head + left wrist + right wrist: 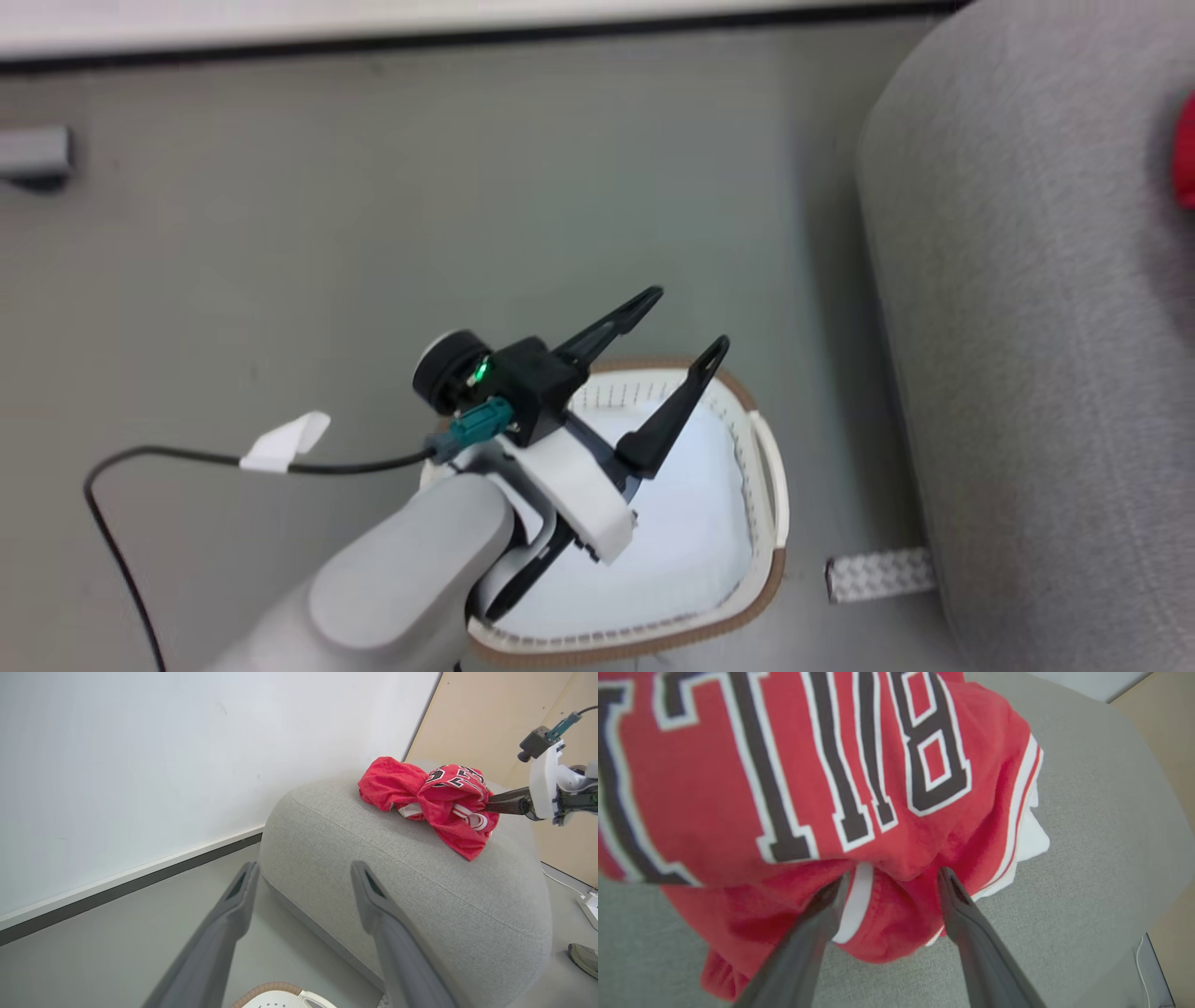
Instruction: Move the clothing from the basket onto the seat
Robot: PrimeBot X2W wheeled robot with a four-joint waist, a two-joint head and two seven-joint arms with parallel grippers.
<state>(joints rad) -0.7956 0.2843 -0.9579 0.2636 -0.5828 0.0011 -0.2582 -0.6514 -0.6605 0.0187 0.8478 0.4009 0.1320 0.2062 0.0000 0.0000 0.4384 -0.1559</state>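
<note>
The red jersey clothing (444, 802), with black white-edged letters, lies bunched on top of the grey sofa (420, 891). My right gripper (892, 875) is open, its fingertips pressed into the red cloth, a fold of it between them. Seen from the left wrist, the right gripper (507, 805) reaches into the heap from the right. My left gripper (686, 320) hangs open and holds nothing above the cream basket (761, 560), beside the sofa (1027, 327). The basket's inside is plain white; I cannot tell whether that is a garment. A red scrap (1186, 149) shows at the frame's edge.
A black cable with a white tape tag (285, 443) trails over the grey floor left of the basket. A textured pale strip (878, 574) lies at the sofa's foot. A white wall with a dark baseboard (140, 882) runs behind. A power strip (589, 905) and a shoe (584, 959) are near the sofa.
</note>
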